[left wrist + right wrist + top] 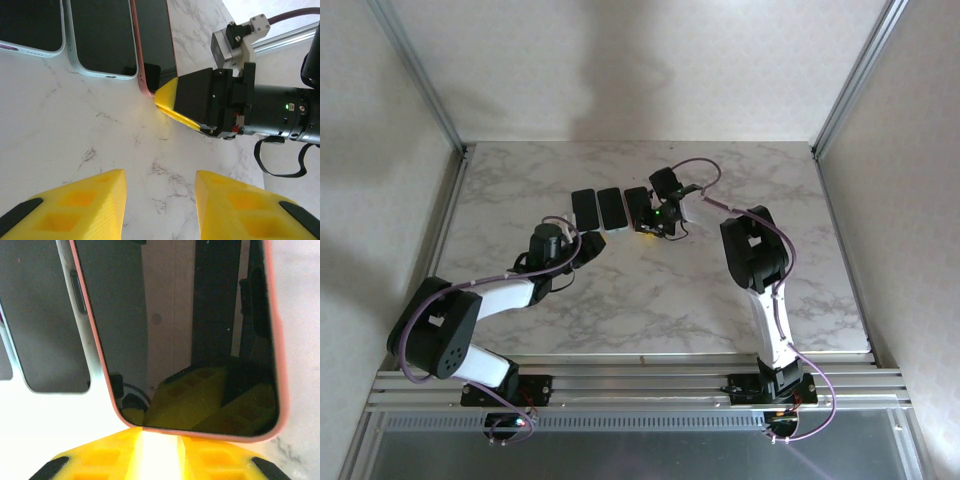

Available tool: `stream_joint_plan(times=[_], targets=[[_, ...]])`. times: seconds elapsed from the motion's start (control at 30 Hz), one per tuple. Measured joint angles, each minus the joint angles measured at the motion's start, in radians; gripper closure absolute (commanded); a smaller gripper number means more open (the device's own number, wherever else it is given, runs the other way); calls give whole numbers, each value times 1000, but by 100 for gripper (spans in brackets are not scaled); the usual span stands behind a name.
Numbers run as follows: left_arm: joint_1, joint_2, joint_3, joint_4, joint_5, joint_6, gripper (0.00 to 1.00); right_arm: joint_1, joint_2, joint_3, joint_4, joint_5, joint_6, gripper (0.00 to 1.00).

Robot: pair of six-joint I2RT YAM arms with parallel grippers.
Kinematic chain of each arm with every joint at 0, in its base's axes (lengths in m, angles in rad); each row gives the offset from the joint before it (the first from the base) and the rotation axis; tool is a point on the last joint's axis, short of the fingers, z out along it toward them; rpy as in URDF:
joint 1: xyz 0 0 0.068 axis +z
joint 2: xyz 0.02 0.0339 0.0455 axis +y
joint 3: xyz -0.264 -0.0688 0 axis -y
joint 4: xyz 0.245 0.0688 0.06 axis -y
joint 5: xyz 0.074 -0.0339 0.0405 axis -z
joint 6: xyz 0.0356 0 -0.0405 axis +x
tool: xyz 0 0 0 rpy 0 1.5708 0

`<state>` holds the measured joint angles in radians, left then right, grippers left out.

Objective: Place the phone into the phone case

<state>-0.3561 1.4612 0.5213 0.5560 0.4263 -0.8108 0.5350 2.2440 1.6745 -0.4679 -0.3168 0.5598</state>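
The pink-rimmed phone (636,205) lies flat and screen up on the marble counter (720,300), at the right end of a row of three dark slabs. Just beside it is the middle pale-rimmed slab (100,40), then the outer pale-rimmed slab (30,25); whether these two are phones or cases I cannot tell.

The right arm bends at its elbow and reaches left toward the row. The right hand (160,455) is low over the counter with its yellow fingertips at the phone's near short edge. Only a narrow slit shows between them, and nothing is caught in it.

The left arm stretches from its folded elbow toward the middle of the counter. The left hand (160,205) points at the row from a short way back, its fingers (75,205) partly spread over bare marble and gripping nothing.
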Motion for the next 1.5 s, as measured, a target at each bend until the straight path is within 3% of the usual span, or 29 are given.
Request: stream_joint_plan(times=[0.1, 0.2, 0.27, 0.3, 0.33, 0.37, 0.4, 0.43, 0.63, 0.8, 0.97, 1.23, 1.5], targets=[[2, 0, 0, 0, 0, 0, 60, -1, 6, 11, 0, 1, -3, 76], [11, -1, 0, -2, -2, 7, 52, -1, -11, -21, 27, 3, -3, 76], [21, -10, 0, -23, -11, 23, 34, -1, -66, -98, 42, 14, -3, 74], [27, -18, 0, -40, -23, 38, 16, -1, -101, -141, 45, 23, -4, 70], [37, -32, 2, -69, -45, 51, 1, -1, -155, -198, 46, 36, -6, 54], [47, -47, 9, -101, -74, 65, 0, -2, -222, -260, 45, 48, -12, 21], [57, -58, 16, -125, -99, 79, 0, -3, -279, -304, 45, 63, -16, 3], [71, -71, 28, -154, -133, 94, 0, -8, -349, -352, 45, 79, -22, 1], [178, -93, 105, -254, -315, 208, 0, -104, -657, -539, 82, 170, -80, 1], [242, -93, 141, -270, -449, 332, 0, -196, -756, -682, 109, 293, -155, 1], [286, -93, 113, -185, -526, 448, 0, -206, -843, -825, 189, 466, -260, 1], [379, -97, -12, 30, -511, 557, 0, -279, -905, -991, 427, 632, -426, 1], [460, -45, -26, 190, -414, 592, 0, -364, -870, -1194, 856, 642, -520, 1]])
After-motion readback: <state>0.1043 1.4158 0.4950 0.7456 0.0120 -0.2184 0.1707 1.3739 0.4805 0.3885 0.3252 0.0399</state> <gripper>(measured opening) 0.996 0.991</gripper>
